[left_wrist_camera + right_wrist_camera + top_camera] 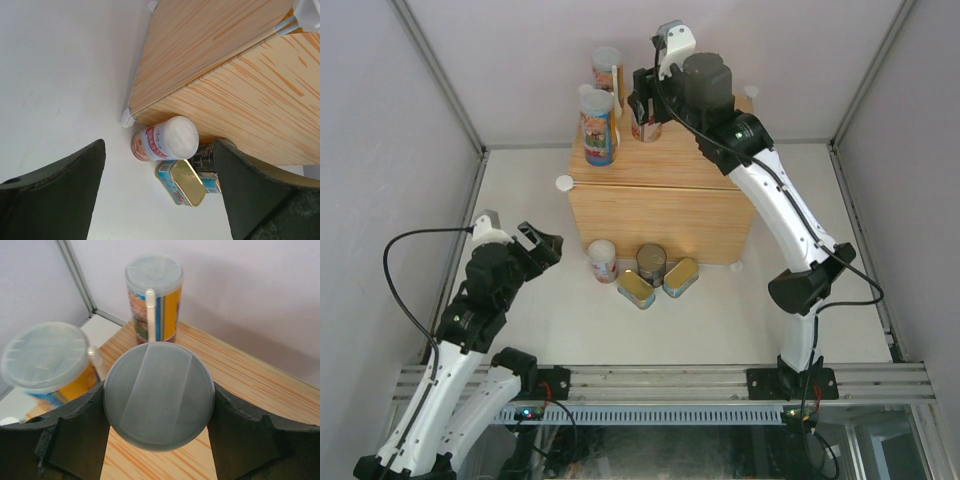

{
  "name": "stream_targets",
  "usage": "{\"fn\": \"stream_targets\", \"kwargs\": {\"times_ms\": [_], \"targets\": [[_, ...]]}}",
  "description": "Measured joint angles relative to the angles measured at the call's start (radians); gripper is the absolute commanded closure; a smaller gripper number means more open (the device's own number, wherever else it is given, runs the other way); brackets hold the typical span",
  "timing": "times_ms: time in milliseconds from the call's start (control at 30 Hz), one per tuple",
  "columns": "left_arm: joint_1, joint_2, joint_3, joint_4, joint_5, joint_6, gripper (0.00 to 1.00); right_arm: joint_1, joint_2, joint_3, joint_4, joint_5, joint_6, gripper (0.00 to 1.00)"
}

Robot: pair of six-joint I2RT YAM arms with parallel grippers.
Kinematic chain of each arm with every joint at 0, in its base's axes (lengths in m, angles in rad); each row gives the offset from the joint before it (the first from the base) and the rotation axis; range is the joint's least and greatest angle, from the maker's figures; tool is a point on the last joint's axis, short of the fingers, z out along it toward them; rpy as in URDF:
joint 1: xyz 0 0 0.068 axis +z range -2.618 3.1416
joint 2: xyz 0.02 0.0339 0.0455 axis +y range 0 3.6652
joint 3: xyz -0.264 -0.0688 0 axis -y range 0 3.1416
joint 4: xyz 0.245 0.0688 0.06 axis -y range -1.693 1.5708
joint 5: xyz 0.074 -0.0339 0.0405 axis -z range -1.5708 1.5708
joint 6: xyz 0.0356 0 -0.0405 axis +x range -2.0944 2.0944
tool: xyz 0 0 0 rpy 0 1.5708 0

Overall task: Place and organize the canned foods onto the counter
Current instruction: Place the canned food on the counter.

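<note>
Roughly three of seven sorted, I'd say. Nearest in, the left jaws hang wide open and empty over the worktop (520, 190), left of the leftovers. Four things are waiting down there: a white-lid can (604, 260), a dark can (651, 264) and two gold tins (636, 290) (681, 277). They're all huddled right against the counter (660, 210) front, so there's no room behind them, but plenty on the open left side.

Up top, two tall cans (598, 125) (607, 68) stand at the left, the nearer one close to the left edge. The right jaws are clamped around a third can (159, 392) just beside them, and I can't tell if it's resting on the wood yet. The right and front of the top look bare, so that's where I'd put the rest.
</note>
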Motion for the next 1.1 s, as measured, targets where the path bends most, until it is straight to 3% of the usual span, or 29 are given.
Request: {"fn": "stream_targets", "kwargs": {"times_ms": [167,933,1100], "targets": [[-0.005,0.020,-0.014,0.051,0.028,0.040,0.09,-0.042,0.075,0.083,-0.059,-0.026,0.012,1.00],[-0.135,0.150,-0.051,0.232,0.051,0.171,0.09,-0.129,0.140,0.090,-0.060,-0.105,0.025,1.00],[-0.138,0.161,-0.051,0.238,0.049,0.184,0.08,-0.131,0.154,0.097,-0.041,-0.116,0.031,0.76]]}}
